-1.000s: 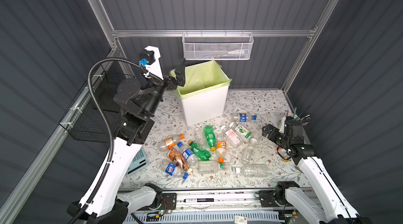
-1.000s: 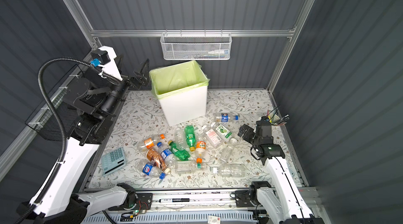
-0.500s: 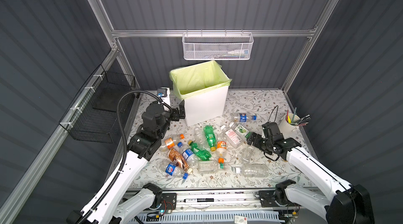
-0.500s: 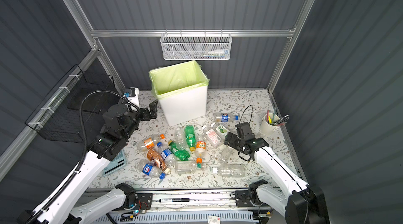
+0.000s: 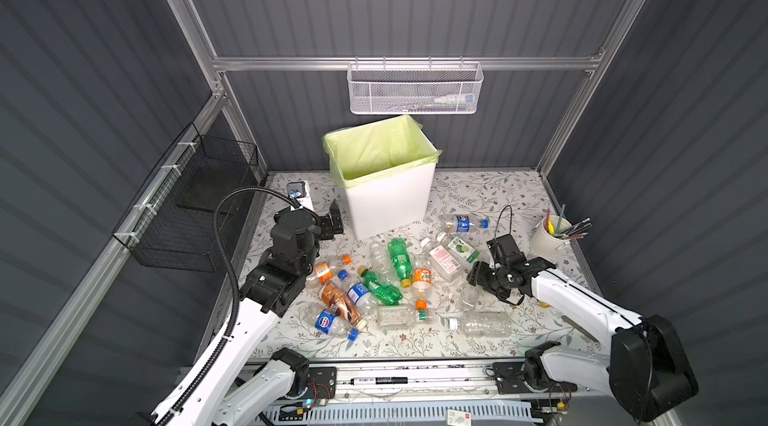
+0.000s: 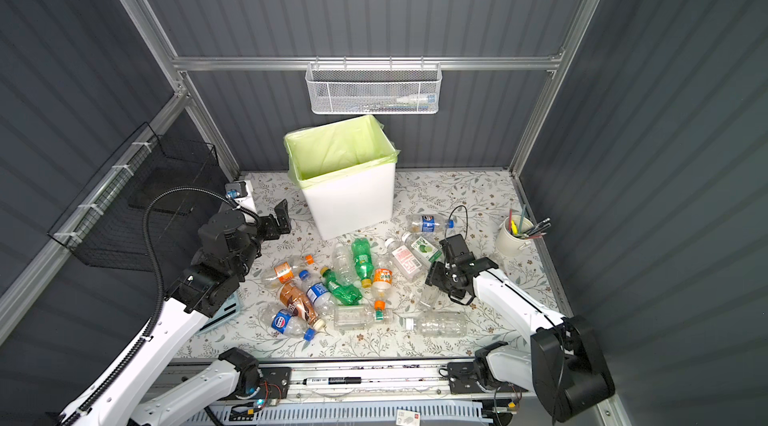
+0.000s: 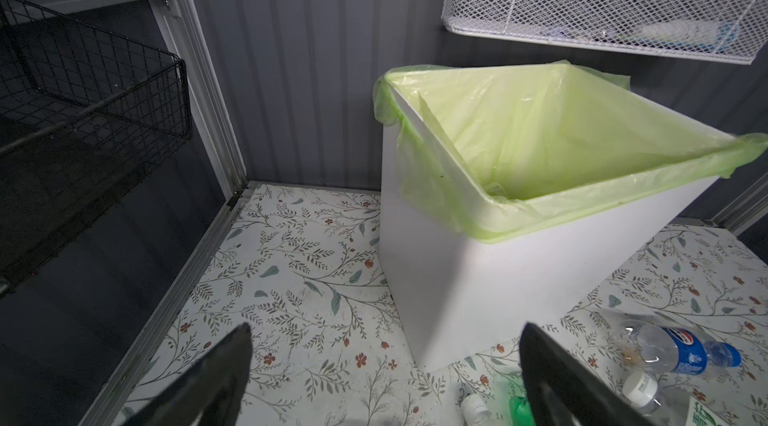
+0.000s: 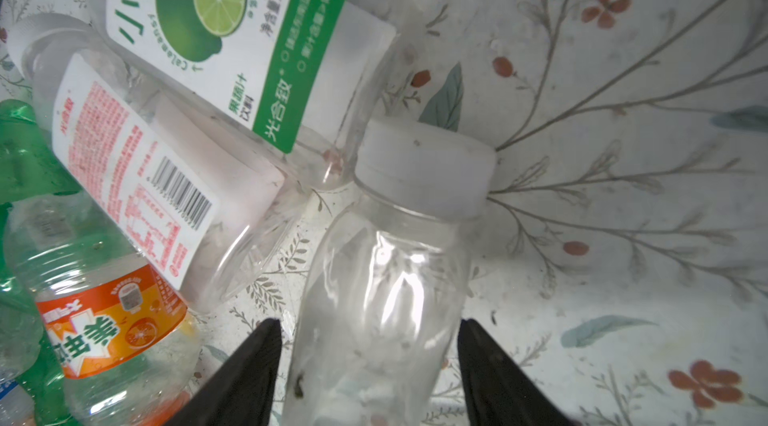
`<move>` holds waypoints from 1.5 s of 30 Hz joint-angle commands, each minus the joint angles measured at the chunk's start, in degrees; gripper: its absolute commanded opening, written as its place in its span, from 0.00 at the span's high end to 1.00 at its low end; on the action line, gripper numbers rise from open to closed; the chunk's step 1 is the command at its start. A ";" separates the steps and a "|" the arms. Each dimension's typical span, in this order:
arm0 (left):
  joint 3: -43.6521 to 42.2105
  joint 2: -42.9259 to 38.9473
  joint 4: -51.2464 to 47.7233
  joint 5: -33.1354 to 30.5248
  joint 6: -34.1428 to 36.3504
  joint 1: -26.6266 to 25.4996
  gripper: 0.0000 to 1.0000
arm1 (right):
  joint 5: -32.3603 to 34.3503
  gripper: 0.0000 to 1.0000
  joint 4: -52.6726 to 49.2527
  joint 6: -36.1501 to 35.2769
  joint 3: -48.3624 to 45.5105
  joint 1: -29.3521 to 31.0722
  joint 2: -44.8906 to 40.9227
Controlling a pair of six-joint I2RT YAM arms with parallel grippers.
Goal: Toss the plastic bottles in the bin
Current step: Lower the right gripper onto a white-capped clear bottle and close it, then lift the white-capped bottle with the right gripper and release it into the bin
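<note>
Several plastic bottles (image 5: 374,278) lie in a heap in front of the bin (image 5: 386,204), white with a yellow-green liner. My right gripper (image 8: 365,322) sits low at the heap's right edge in both top views (image 5: 476,278). It is open, its jaws narrowly astride a clear white-capped bottle (image 8: 386,278) lying on the table, with slivers of table showing beside the fingers. A lime-label bottle (image 8: 224,29) and a pink-label bottle (image 8: 137,170) lie just beyond. My left gripper (image 7: 384,328) is open and empty, well above the table beside the bin's left wall (image 7: 478,278).
A white mesh basket (image 5: 415,89) hangs on the back wall above the bin. A black wire basket (image 5: 187,204) is fixed to the left wall. A white cup of pens (image 5: 548,233) stands at the right edge. A pale blue flat device (image 6: 224,316) lies under my left arm.
My left arm came down from beside the bin's rim but stayed well above the table, left of the bin. My right arm reached left to the clear bottle and its jaws narrowed round it.
</note>
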 commanded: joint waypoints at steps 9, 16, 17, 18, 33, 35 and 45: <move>-0.65 0.97 -0.95 -1.39 -1.96 0.25 0.00 | 0.42 0.55 0.32 -0.62 -0.94 -0.05 -2.06; -1.24 0.61 -1.26 -1.40 -2.75 0.18 0.00 | 2.58 0.61 -0.83 -0.68 -0.51 -1.63 -8.26; -1.34 0.52 -1.29 -1.53 -2.91 0.20 0.00 | 2.85 0.61 -1.01 -0.91 -0.27 -1.90 -9.33; -1.47 0.47 -1.38 -1.68 -3.10 0.17 0.00 | 3.10 0.62 -1.26 -1.11 0.06 -2.31 -10.61; -9.06 1.45 -1.60 -8.37 -9.97 0.24 0.00 | 11.03 0.71 20.06 -12.46 26.55 -10.91 -23.13; -9.89 1.62 -1.25 -7.61 -10.33 0.24 0.00 | 7.80 0.71 24.22 -11.78 31.48 -10.91 -19.39; -10.37 4.31 0.53 -3.36 -12.02 0.24 0.00 | -9.57 0.64 31.27 -7.52 65.39 1.30 20.28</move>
